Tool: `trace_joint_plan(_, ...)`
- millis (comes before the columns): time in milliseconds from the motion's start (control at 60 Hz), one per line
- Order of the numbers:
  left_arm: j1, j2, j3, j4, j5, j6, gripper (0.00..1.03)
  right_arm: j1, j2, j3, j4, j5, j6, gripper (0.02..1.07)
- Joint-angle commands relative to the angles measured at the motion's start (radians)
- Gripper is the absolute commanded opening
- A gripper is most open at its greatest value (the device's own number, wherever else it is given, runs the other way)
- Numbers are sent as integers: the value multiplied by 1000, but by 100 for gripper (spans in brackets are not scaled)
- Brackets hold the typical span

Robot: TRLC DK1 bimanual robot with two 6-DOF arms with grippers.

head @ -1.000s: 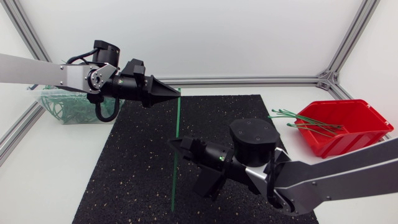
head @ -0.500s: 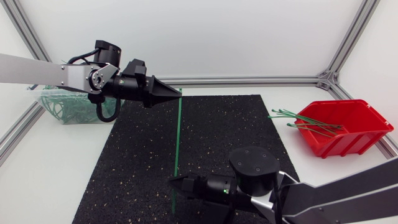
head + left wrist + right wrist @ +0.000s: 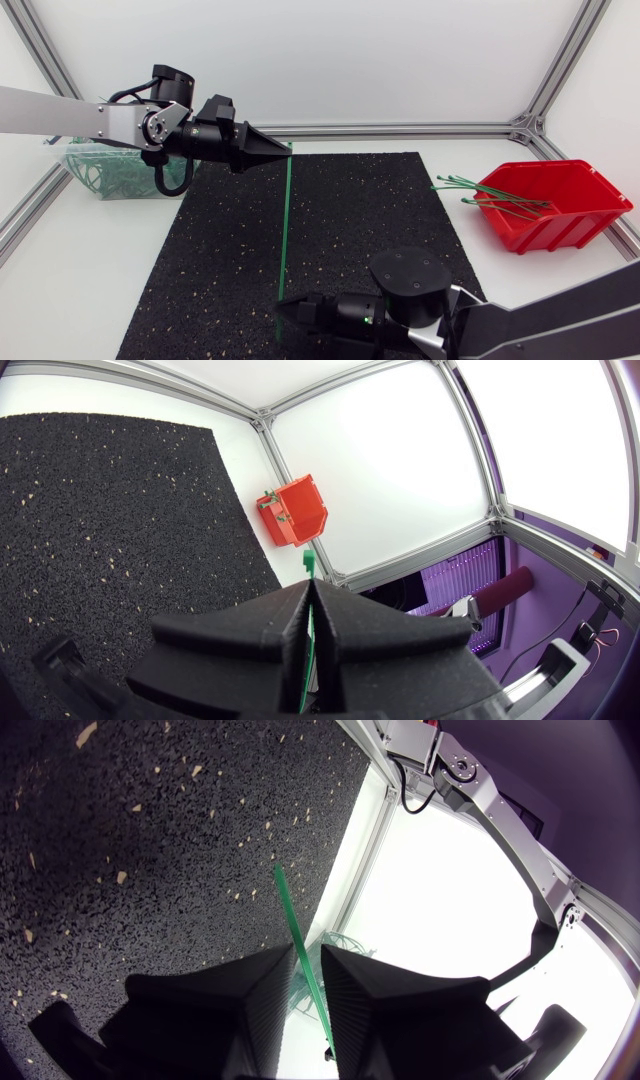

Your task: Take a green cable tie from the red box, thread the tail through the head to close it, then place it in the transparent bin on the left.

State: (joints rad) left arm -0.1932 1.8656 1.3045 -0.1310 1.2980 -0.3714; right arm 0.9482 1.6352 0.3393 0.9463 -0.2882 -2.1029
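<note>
So left matte black gripper point(image 3: 286, 151) is clamped on the far end of the thin green plastic cable tie point(image 3: 284, 230) to steady it; right gripper point(image 3: 283, 310) straddles the near tail, 2 fingers slightly apart, probably to grab it.

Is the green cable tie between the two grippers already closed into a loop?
No: in the head view the cable tie runs as one straight strip from the left gripper to the right gripper.

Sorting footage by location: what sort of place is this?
Probably a robotics lab cell: white table framed by aluminium rails, black speckled mat, red box of green cable ties.
</note>
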Motion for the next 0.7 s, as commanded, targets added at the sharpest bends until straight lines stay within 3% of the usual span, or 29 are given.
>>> trace_joint_plan(0, -6, 17, 22, -4, 14, -20, 4, 1, 17, -19, 8, -3, -23, 29)
trace_joint_plan(400, -11, 15, 21, -4, 14, -20, 4, -11, 20, -2, 11, 3, -19, 26)
trace_joint_plan(683, -12, 15, 19, -4, 12, -20, 4, -19, 20, 7, 11, 6, -20, 11)
